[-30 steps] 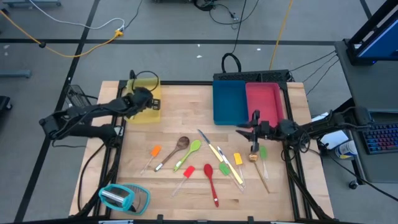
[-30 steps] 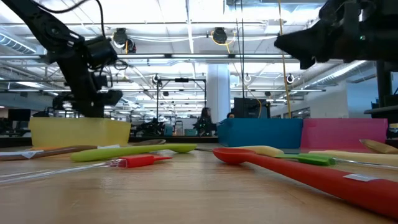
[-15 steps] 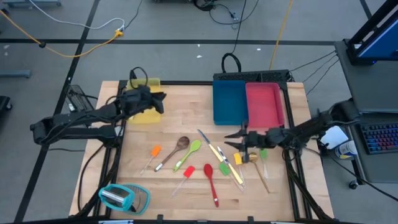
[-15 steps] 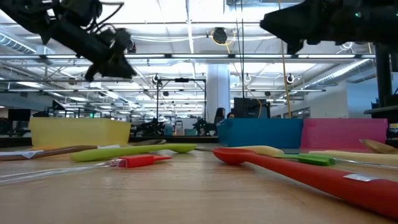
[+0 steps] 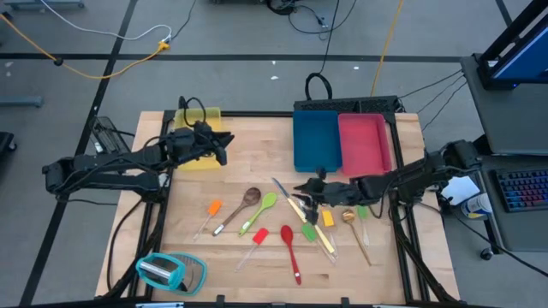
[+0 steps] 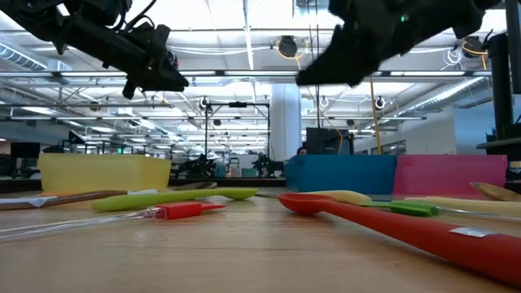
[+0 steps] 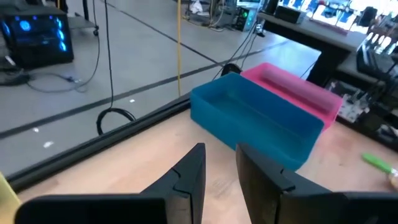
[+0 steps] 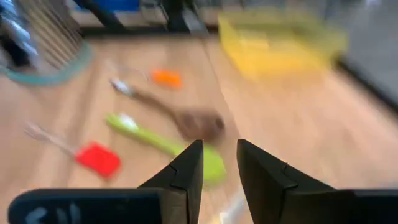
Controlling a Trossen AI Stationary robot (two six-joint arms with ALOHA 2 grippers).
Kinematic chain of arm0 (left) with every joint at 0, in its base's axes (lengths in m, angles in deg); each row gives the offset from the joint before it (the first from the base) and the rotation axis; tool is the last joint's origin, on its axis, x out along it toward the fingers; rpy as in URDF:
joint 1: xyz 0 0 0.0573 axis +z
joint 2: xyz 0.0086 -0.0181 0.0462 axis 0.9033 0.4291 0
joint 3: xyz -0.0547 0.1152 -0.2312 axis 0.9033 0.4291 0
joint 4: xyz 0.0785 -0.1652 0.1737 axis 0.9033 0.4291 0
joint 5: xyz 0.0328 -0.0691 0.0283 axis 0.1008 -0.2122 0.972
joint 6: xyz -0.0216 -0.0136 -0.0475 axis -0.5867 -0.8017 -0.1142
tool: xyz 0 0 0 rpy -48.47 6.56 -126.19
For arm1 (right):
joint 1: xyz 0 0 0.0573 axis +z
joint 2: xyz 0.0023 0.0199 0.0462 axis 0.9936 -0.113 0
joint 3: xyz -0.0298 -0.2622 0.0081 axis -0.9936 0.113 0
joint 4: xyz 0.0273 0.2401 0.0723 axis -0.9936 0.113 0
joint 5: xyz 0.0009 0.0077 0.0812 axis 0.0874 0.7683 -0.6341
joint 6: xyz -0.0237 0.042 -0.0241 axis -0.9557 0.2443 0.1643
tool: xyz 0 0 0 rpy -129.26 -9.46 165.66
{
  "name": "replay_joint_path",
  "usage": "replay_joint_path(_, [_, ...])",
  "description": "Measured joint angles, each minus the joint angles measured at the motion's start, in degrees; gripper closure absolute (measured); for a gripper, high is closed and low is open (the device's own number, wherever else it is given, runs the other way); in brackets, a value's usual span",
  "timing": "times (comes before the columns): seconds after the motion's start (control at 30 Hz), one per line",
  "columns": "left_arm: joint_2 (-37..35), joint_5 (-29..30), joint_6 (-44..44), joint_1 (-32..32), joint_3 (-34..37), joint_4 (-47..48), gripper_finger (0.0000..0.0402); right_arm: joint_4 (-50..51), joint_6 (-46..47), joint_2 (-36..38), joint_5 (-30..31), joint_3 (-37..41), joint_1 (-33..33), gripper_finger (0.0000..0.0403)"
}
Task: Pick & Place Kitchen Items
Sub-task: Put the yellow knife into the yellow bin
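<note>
Landmark taken: the blue tray (image 5: 315, 141). Three trays are counted: one yellow tray (image 5: 199, 150) far left of it, the blue one, one pink tray (image 5: 366, 143) touching its right side.

Left gripper (image 5: 224, 147) is seen in the air well left of the blue tray, at the yellow tray's inner edge; its fingers (image 7: 189, 176) stand a narrow gap apart, nothing between them.

One teal-and-clear rounded object (image 5: 169, 271) is noted far left and forward of the blue tray, near the table's front edge.

Utensils lie on the table (image 5: 248, 167) forward of the blue tray, none in any tray. Counted left to right: one orange-headed spatula (image 5: 212, 209), one brown wooden spoon (image 5: 248, 198), one green spoon (image 5: 265, 205), one red-headed spatula (image 5: 259, 236), one red spoon (image 5: 288, 240), one green-headed spatula (image 5: 308, 232), one yellow-headed spatula (image 5: 327, 220), one light-brown wooden spoon, another green-headed spatula. Slim pale pieces cross between these; their count cannot be told.

Right gripper (image 5: 302, 195) is held just forward of the blue tray, above the utensil cluster; fingers (image 8: 188, 168) slightly parted, nothing gripped
</note>
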Motion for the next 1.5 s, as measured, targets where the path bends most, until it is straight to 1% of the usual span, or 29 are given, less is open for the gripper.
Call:
replay_joint_path(0.07, [0.00,0.27,1.91,0.00,0.00,0.01,0.0309,6.13,5.77,-0.90,0.02,-0.73,-0.96,0.0312])
replay_joint_path(0.13, [0.00,1.41,2.50,0.00,0.00,0.08,0.0309,9.55,9.86,-2.60,-0.31,-0.94,-1.80,0.0312])
replay_joint_path(0.17, [0.00,2.09,2.50,0.00,0.00,0.06,0.0309,10.79,11.45,-3.42,-1.57,-0.91,-2.21,0.0312])
replay_joint_path(0.3, [0.00,3.81,2.60,0.11,0.00,0.06,0.0309,7.89,13.25,-7.81,-9.59,-0.96,-3.85,0.0312])
replay_joint_path(0.47, [0.00,4.81,2.84,0.11,0.00,0.10,0.0309,4.19,12.30,-12.62,-16.65,-0.89,-5.08,0.0312])
replay_joint_path(0.53, [0.02,4.81,2.85,0.11,0.00,0.14,0.0309,2.54,12.00,-13.81,-16.96,-0.88,-5.11,0.0311])
replay_joint_path(0.63, [0.02,4.81,2.84,0.11,0.00,0.25,0.0309,2.69,11.04,-13.92,-17.20,-0.87,-5.05,0.0302])
replay_joint_path(0.8, [0.02,4.89,3.59,0.19,0.00,0.11,0.0309,2.26,7.15,-12.55,-15.47,-0.93,-5.08,0.0272])
replay_joint_path(0.93, [0.02,5.01,4.59,0.39,0.00,-0.13,0.0309,0.72,5.41,-12.39,-15.30,-0.89,-5.05,0.0250])
replay_joint_path(1.13, [0.04,4.98,4.33,0.39,0.00,0.40,0.0309,-0.05,5.06,-12.37,-15.04,-0.87,-5.79,0.0240])
replay_joint_path(1.27, [0.83,4.95,3.60,0.28,0.00,0.66,0.0309,0.04,5.43,-12.02,-14.93,-0.87,-7.46,0.0240])
replay_joint_path(1.4, [2.48,4.81,1.72,0.28,0.00,0.69,0.0309,0.60,9.15,-12.02,-15.05,-0.87,-9.26,0.0239])
replay_joint_path(1.43, [3.02,4.73,1.34,0.28,0.00,0.76,0.0309,0.55,10.65,-12.02,-15.39,-0.87,-9.55,0.0239])
replay_joint_path(1.5, [4.19,4.47,0.97,0.28,0.00,0.68,0.0309,1.16,13.09,-12.02,-17.92,-0.87,-9.67,0.0239])
